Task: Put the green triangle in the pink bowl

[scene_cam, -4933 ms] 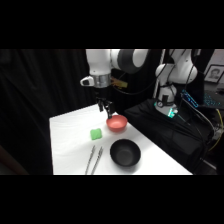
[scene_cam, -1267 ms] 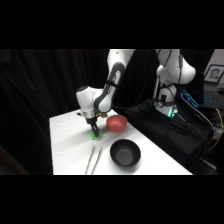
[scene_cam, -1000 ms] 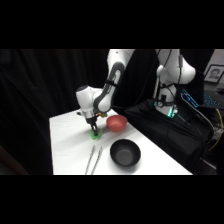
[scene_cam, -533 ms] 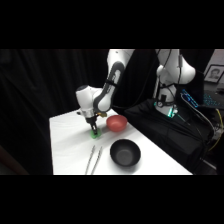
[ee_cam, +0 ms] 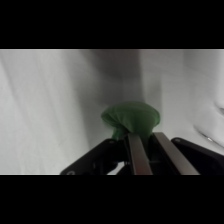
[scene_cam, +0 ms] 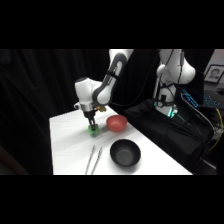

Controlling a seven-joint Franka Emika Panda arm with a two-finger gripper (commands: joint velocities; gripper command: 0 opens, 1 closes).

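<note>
Gripper (scene_cam: 92,125) is a little above the desk (scene_cam: 67,145), right on top of the green triangle (scene_cam: 93,131). Triangle hangs from the gripper just above the desk near the back-middle, just beside the pink bowl (scene_cam: 116,122), which is to its right in the side view, close but not touching as far as can be told. In the wrist view the green triangle (ee_cam: 131,119) fills the spot just past the fingers (ee_cam: 138,156), and the two metal fingers run up to its near edge with only a narrow gap between them. They look closed onto the block, pinching its near portion; the contact itself is hidden under the block's edge, so that is a judgement. Block looks to be lifted just off the desk.

Arm reaches in from the upper right and drops nearly straight down, which suits a top grasp on a small block.

Step in hand: the lift, with grasp already done. Next move likely calls for lifting further, high enough to clear the bowl rim, then a short shift sideways to the pink bowl and a release over its middle.

Risk: small block held near its edge could twist or slip out on the lift.

Black bowl (scene_cam: 124,152) sits nearer the camera, well apart from the block, and metal tongs (scene_cam: 93,159) lie just to its left. Neither is in the way of the short path to the pink bowl.
</note>
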